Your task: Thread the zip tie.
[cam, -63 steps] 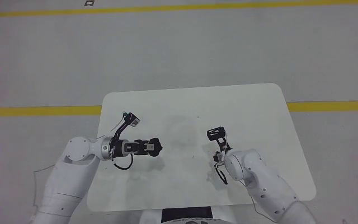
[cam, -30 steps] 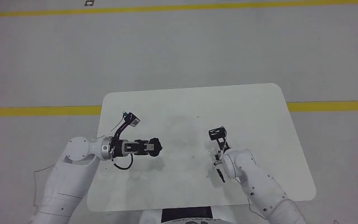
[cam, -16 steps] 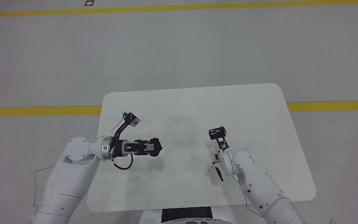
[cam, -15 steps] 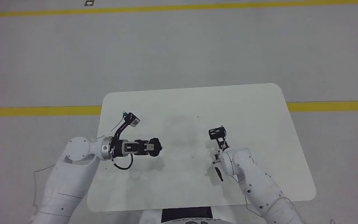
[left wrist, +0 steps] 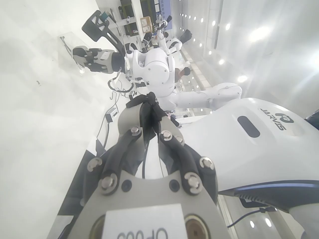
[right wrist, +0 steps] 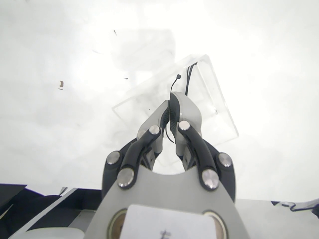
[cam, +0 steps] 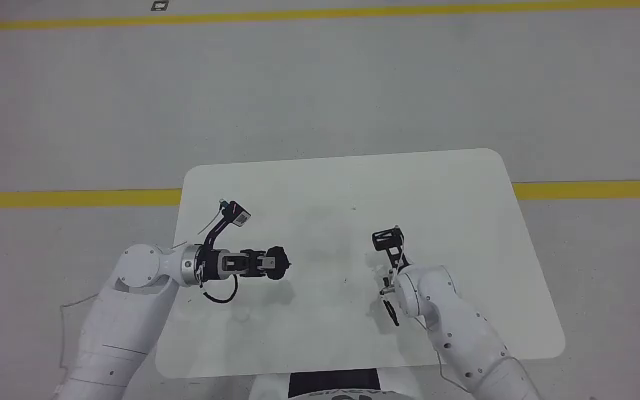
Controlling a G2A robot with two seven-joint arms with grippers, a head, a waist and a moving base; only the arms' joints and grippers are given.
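— What did the right hand have?

— My right gripper was pinched fully closed on a thin black zip tie. The tie's head end stuck out just past the fingertips, and its tail trailed back between the fingers.

— And under it?

— A clear tray lay on the white table, directly beneath those fingertips. A few more black ties lay inside it, at the corner farthest from the gripper. I couldn't tell whether the held tie touched the tray.

— And the left?

— My left gripper sat well apart from the tray, over the table's left part, pointed toward the right arm. Its fingers were pressed together too, with a black strand running between them and looping back toward the palm. I couldn't make out whether that strand was a zip tie.
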